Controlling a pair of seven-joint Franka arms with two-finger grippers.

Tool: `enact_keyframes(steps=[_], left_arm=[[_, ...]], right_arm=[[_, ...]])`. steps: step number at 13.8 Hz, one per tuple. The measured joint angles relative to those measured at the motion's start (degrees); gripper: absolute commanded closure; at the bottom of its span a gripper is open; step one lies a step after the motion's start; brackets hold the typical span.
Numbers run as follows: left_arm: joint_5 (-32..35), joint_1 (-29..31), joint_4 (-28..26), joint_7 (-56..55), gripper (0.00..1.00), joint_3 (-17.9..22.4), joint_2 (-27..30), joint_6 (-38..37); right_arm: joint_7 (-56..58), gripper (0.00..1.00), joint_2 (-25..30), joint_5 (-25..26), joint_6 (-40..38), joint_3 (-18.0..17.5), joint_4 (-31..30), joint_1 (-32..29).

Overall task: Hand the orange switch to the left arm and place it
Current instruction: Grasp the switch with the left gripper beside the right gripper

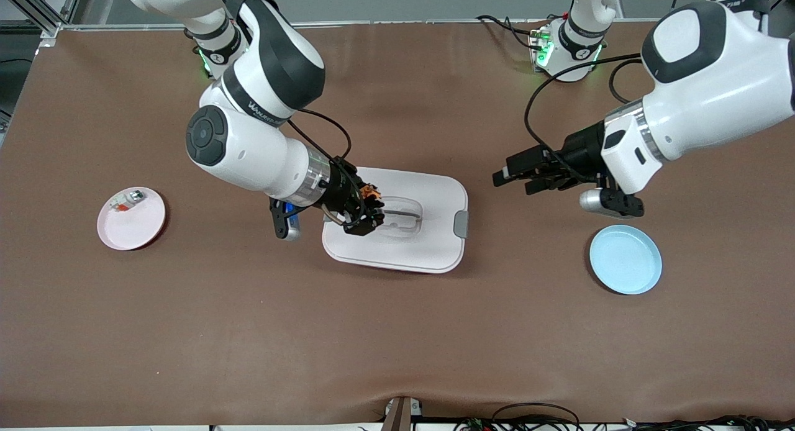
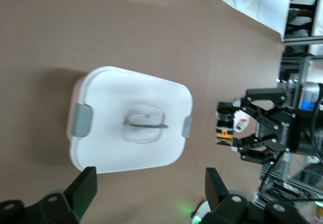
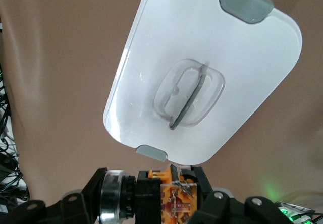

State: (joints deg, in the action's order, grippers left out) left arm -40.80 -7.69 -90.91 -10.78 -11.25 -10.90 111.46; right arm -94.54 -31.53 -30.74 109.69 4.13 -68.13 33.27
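right tool [image 1: 367,212] grips orange switch [image 1: 372,194] over box [image 1: 435,232] | switch lies level | left tool [image 1: 515,177] open

Right gripper [image 3: 169,196] is clamped on the orange switch [image 3: 166,191], held crosswise between its fingers [image 3: 209,209], silver collar to one side. The white box [image 3: 202,77] lies below and ahead of the fingertips, lid on, grey clips at both ends, clear recessed handle [image 3: 189,95] central.
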Motion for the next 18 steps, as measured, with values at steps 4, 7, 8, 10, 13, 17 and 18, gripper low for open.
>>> enact_keyframes(steps=[4,7,8,10,13,17,18], left_arm=[[-5.96,-0.07,-0.08,4.32,0.24,-0.73,-2.12,1.54],[-9.23,-0.81,-0.08,4.86,0.23,-1.85,-3.29,4.43],[-9.71,-1.38,-0.1,5.12,0.23,-2.04,-3.57,5.69],[-10.2,-2.47,-0.13,5.58,0.23,-2.28,-4.43,8.34],[-11.08,-4.63,-0.23,6.16,0.24,-2.33,-6.3,12.04],[-14.22,-7.0,-0.24,6.33,0.24,-2.38,-8.2,16.3],[-14.51,-7.39,-0.24,6.33,0.25,-2.38,-8.39,16.84]], right_arm=[[-2.62,1.0,-0.83,-1.04,2.35,-0.01,1.17,1.48],[-4.32,1.0,-1.78,-1.06,2.42,0.0,2.14,2.34],[-4.5,1.0,-2.04,-1.06,2.42,0.0,2.39,2.43],[-4.63,1.0,-2.17,-1.08,2.42,0.0,2.64,2.54],[-5.15,1.0,-2.17,-1.13,2.42,-0.01,3.35,2.74],[-5.71,1.0,-2.17,-1.16,2.43,-0.02,4.4,3.39],[-5.79,1.0,-2.17,-1.16,2.44,-0.02,4.5,3.5]])
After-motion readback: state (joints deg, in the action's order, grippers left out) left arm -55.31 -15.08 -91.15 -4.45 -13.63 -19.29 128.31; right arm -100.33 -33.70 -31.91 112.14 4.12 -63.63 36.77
